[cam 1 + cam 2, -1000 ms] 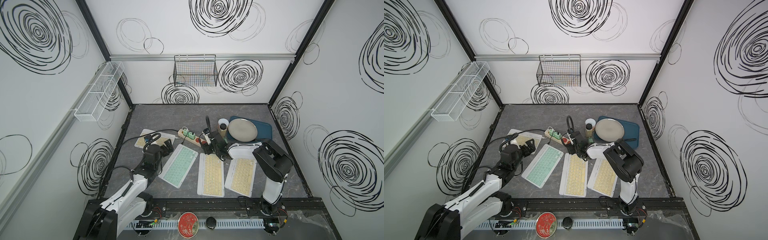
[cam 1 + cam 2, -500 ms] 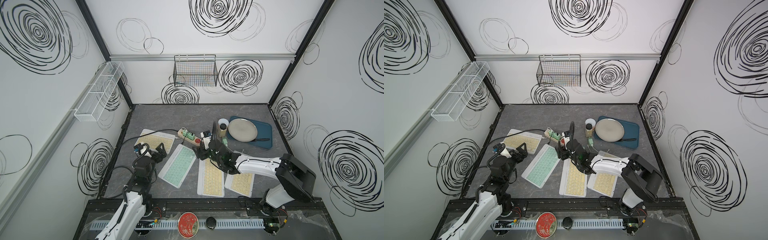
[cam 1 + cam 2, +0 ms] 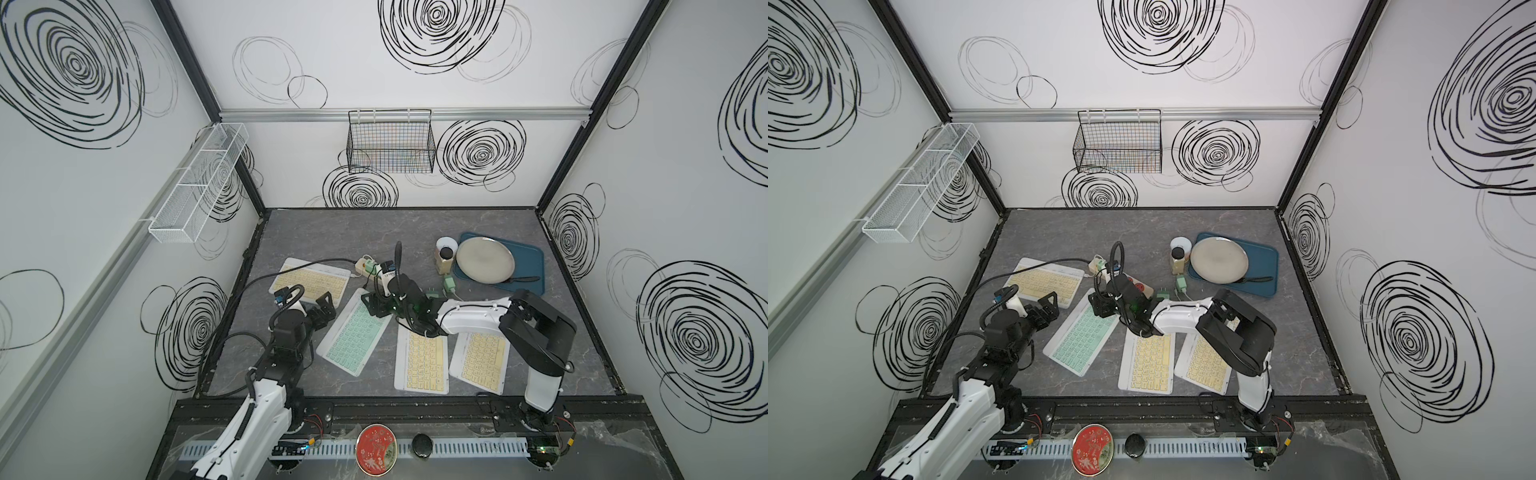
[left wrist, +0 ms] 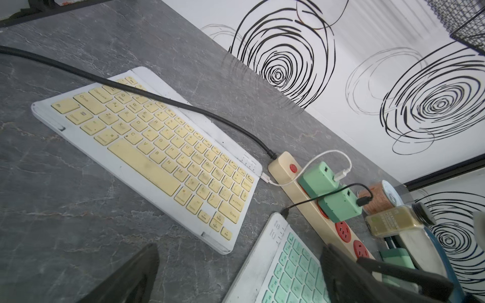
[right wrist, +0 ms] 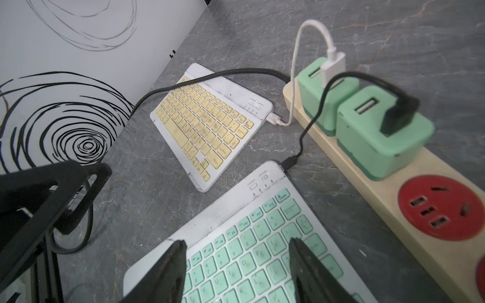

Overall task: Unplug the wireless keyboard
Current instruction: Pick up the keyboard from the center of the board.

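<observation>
A mint-green keyboard (image 3: pixel 353 336) (image 3: pixel 1079 336) lies mid-table. A black cable (image 5: pixel 301 136) runs from the corner of the mint-green keyboard (image 5: pixel 249 236) to a green charger (image 5: pixel 378 136) on the cream power strip (image 5: pixel 393 189). A yellow-keyed keyboard (image 4: pixel 147 147) at the far left is joined by a white cable (image 4: pixel 325 154) to a second charger (image 4: pixel 317 178). My right gripper (image 5: pixel 236 241) (image 3: pixel 374 303) hovers open over the green keyboard's far end, holding nothing. My left gripper (image 4: pixel 240 248) (image 3: pixel 320 307) stands wide open between the two keyboards, empty.
Two more yellow-keyed keyboards (image 3: pixel 422 361) (image 3: pixel 480 361) lie at the front under the right arm. A blue tray (image 3: pixel 532 257) with a plate, a spice jar (image 3: pixel 444 259) and a cup stand at the back right. Loose green chargers (image 3: pixel 449 283) lie near the strip.
The right gripper has travelled left from the front yellow keyboards to the green keyboard's far end, its jaws narrowing slightly. The left arm has drawn back a little toward the front.
</observation>
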Tool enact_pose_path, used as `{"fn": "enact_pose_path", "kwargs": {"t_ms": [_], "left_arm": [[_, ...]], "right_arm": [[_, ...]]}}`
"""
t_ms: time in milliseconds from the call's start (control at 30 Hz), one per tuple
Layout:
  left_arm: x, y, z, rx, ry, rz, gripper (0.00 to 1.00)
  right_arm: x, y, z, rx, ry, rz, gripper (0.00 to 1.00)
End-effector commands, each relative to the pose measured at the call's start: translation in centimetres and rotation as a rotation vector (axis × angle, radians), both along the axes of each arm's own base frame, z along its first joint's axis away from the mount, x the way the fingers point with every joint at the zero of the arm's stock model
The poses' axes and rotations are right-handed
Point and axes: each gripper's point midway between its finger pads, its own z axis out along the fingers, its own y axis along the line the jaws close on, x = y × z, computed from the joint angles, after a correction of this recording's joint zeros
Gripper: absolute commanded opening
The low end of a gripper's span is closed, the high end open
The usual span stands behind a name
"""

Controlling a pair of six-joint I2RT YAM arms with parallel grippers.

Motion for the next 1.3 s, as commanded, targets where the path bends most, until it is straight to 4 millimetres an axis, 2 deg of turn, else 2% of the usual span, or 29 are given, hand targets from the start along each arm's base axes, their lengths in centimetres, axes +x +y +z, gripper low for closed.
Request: {"fn": "enact_pose_path", "kwargs": {"t_ms": [0,367,600,800,1000,1133,1267], "left_arm": [[0.7,-0.9,1.6,0.013,-0.026,-0.045,0.99],[0.9,-2.6,0.5,0.057,0.046,-0.105,0.99],[0.7,-2.9,-0.4,0.072,0.077,-0.116,0.99],[0.6,-2.9,-0.1,0.075,0.073,-0.111,0.99],[0.7,-3.0,0.0,0.079,0.073,-0.114,0.99],[0.7,-3.0,-0.1,0.082,0.076,-0.116,0.99],[0.7,-3.1,-0.1,0.080,0.073,-0.120,0.99]], "right_arm": [[1.8,-0.3,-1.1,-0.022,0.039,-0.020,0.62],[5.4,-0.3,-4.0,0.003,0.103,-0.033,0.57],[6.4,1.2,-5.2,0.003,0.104,-0.026,0.56],[7.8,2.2,-6.2,0.035,0.108,-0.082,0.57],[7.9,3.4,-6.5,0.081,0.098,-0.100,0.57],[7.5,3.9,-6.0,0.101,0.053,-0.100,0.57],[7.1,5.1,-5.7,0.124,0.026,-0.056,0.57]]}}
